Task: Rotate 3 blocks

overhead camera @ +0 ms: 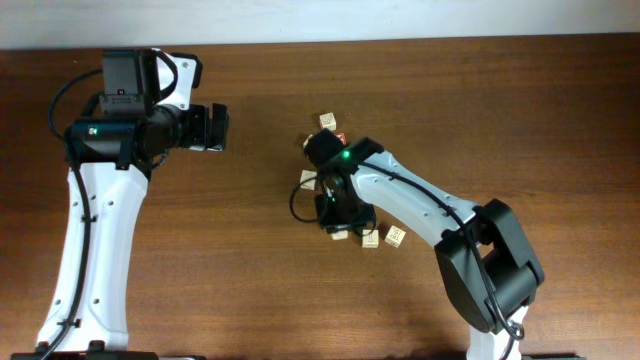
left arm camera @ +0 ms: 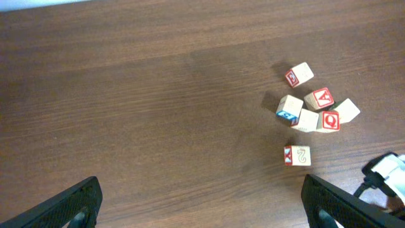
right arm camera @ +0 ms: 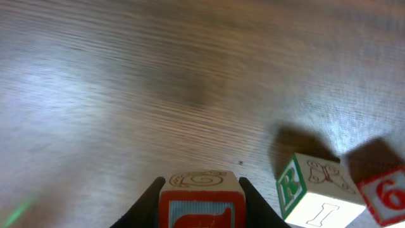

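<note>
Right gripper (right arm camera: 201, 193) clamped red-faced block (right arm camera: 202, 208), low over table (right arm camera: 126, 95), near green-lettered cube (right arm camera: 316, 190). Left gripper (overhead camera: 218, 128) stood open, well apart from cluster (left arm camera: 313, 111). Step judged: rotation. Needed: square grip, slight lift, slow wrist turn, clearance from neighbouring cubes.

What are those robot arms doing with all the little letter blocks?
The right claw is pinching a small wooden letter cube with a red-framed face, one finger pressed against each side, low over the brown wooden table. Other little cream and red letter cubes lie bunched together close by. The left claw is wide open off to the side, holding nothing and touching no block.
</note>
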Action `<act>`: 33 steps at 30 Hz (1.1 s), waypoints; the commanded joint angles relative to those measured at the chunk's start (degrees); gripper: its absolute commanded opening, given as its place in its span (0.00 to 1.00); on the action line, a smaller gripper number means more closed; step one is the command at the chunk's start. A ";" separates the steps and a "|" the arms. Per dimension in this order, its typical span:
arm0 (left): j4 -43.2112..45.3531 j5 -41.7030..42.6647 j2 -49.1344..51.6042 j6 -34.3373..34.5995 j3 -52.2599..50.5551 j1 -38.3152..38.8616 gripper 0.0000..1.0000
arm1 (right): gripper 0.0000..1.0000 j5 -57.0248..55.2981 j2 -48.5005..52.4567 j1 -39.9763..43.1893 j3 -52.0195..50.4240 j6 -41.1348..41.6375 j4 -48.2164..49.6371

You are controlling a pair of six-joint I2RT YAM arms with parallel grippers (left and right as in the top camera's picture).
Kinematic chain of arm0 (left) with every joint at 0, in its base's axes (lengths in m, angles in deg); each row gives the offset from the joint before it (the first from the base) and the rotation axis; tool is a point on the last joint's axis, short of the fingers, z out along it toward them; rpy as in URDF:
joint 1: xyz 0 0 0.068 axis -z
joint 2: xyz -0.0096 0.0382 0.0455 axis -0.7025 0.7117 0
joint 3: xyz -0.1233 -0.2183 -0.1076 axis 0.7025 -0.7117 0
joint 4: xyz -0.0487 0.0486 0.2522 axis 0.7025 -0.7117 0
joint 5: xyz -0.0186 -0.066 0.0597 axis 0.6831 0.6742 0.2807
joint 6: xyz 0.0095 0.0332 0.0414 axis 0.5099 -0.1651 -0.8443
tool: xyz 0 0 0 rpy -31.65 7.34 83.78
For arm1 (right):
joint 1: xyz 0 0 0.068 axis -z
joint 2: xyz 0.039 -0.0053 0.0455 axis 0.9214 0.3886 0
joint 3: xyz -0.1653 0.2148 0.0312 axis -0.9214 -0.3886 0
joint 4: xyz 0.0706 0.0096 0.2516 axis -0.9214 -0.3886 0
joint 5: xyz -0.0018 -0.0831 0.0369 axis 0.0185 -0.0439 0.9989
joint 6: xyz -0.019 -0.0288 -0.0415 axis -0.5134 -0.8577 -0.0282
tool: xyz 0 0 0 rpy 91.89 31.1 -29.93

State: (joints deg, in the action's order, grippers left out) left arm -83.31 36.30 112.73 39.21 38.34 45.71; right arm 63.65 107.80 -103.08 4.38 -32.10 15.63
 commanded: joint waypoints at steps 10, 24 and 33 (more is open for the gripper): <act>-1.18 -0.24 -0.24 0.52 0.48 -0.13 0.99 | 0.66 -3.06 -0.85 1.33 9.75 3.06 -2.78; -1.66 -0.20 -0.24 0.55 0.48 -0.13 0.99 | 0.50 -5.20 -28.79 15.34 -4.35 10.36 -17.59; -1.90 -0.20 -0.24 0.57 0.48 -0.13 0.99 | 0.54 -5.44 -17.64 15.34 -27.39 14.84 13.00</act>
State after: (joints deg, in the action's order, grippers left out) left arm -85.08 36.04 112.73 39.21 38.40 45.71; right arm 58.49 88.28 -87.84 -22.68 -16.39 28.27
